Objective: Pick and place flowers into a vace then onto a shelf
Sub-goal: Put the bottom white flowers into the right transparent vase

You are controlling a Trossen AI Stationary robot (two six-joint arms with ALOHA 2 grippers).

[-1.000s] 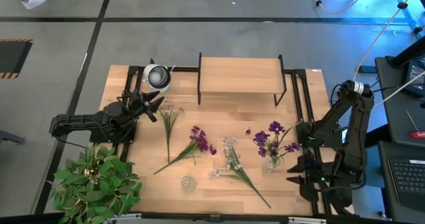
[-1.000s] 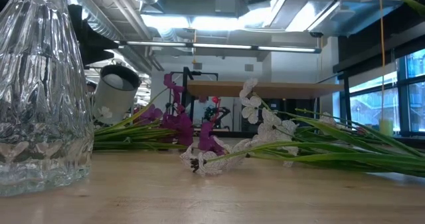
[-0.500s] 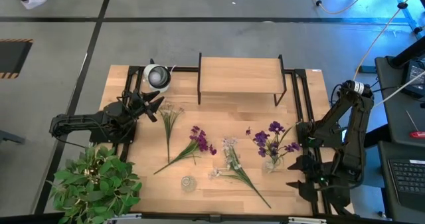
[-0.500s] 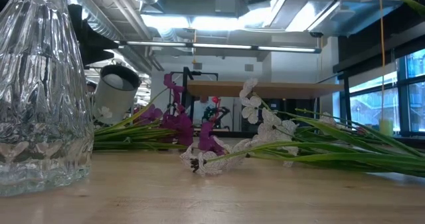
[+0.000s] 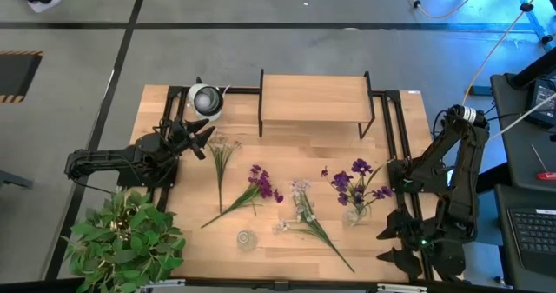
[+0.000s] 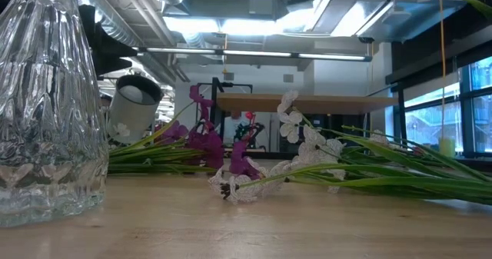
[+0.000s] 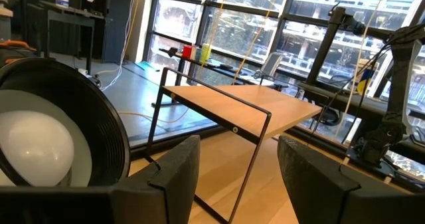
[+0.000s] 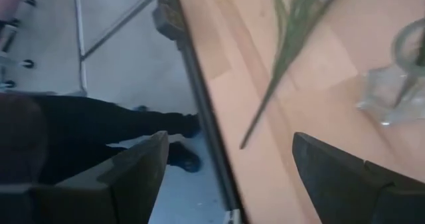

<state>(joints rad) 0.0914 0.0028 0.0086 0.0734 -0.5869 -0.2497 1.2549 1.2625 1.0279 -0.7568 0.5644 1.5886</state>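
Note:
Three flowers lie flat on the table: a white-blossomed stem (image 5: 221, 161), a purple one (image 5: 254, 189) and a white one (image 5: 306, 216). They show as a low heap of flowers (image 6: 307, 167) in the low view. More purple flowers (image 5: 354, 182) stand in a clear vase (image 5: 354, 213). A second small glass vase (image 5: 247, 239) stands near the table's near edge and looms as the vase (image 6: 46, 113) close up in the low view. The shelf (image 5: 313, 99) stands at the far edge. My left gripper (image 5: 204, 139) is open, left of the white stem. My right gripper (image 5: 388, 245) is open at the table's right near corner.
A round lamp (image 5: 206, 100) stands by the shelf's left end and fills the near side as the lamp (image 7: 46, 144) of the left wrist view. A bushy potted plant (image 5: 122, 241) sits at the left near corner. The right wrist view shows the table's edge (image 8: 199, 111) and floor.
My right gripper has shifted a little toward the table's near edge and has opened wider. The left arm and the flowers have not moved.

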